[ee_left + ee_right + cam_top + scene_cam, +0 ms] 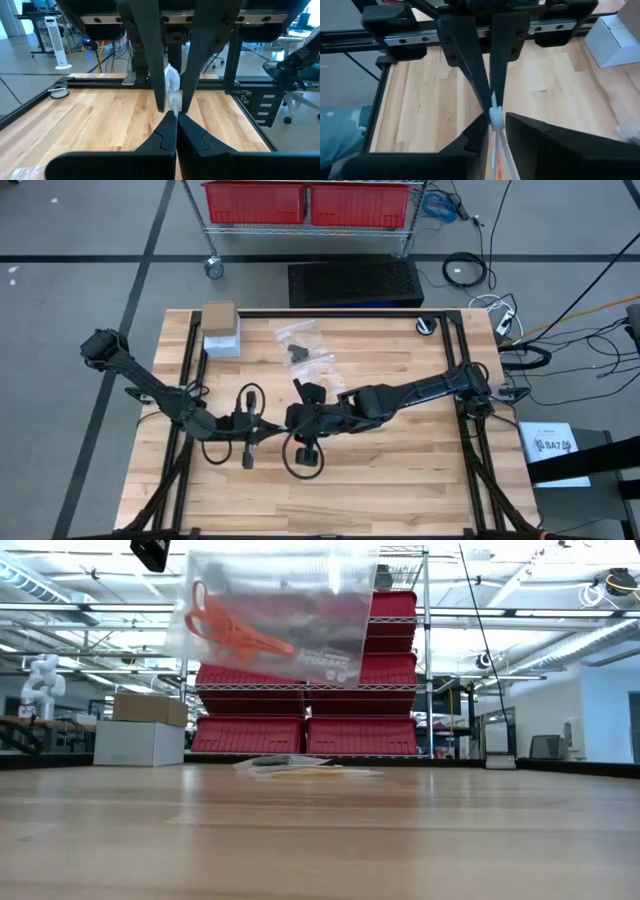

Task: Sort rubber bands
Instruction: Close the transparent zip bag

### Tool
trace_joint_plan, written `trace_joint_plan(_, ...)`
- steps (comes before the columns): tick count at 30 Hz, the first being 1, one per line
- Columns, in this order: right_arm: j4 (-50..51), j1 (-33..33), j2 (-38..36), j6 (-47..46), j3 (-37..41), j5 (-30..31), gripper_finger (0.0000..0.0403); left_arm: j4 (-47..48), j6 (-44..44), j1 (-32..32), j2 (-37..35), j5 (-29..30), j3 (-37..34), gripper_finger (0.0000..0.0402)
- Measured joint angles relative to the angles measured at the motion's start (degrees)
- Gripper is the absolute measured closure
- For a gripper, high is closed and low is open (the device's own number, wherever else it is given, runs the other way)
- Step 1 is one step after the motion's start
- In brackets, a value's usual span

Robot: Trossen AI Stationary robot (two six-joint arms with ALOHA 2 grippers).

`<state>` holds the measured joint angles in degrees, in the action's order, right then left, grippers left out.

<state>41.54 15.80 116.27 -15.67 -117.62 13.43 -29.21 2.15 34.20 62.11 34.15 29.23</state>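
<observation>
Orange rubber bands (228,632) sit inside the clear plastic bag (290,615) hanging above the wooden desk (400,460), left fingers (176,112) and right fingers (492,120) both pinching its top edge; pull apart gently.

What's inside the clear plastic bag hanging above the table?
The clear plastic bag holds a tangle of orange rubber bands at one side; any other colours inside are hidden by glare and the red background.

Wooden table (400,460), cardboard box (219,316) on white box (222,342), red bins (308,202), black cable coil (465,270)
</observation>
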Motion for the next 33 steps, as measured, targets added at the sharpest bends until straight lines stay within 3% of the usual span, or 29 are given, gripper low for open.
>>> trace_joint_plan(4, -0.1, -0.1, 0.0, -0.1, 0.0, -0.3, 0.0336, -0.1, 0.0, 0.0, 0.0, 0.1, 0.0, 0.0401)
trace_joint_plan(11, 0.1, -0.1, 0.0, 1.5, 0.0, -0.3, 0.0393, 0.0, 0.0, 0.0, 0.0, 0.6, 0.0, 0.0401)
trace_joint_plan(33, 16.5, 3.3, -0.6, -6.3, -0.1, 0.3, 0.0398, -0.2, 0.0, 0.0, -0.4, 3.2, 0.0, 0.0401)
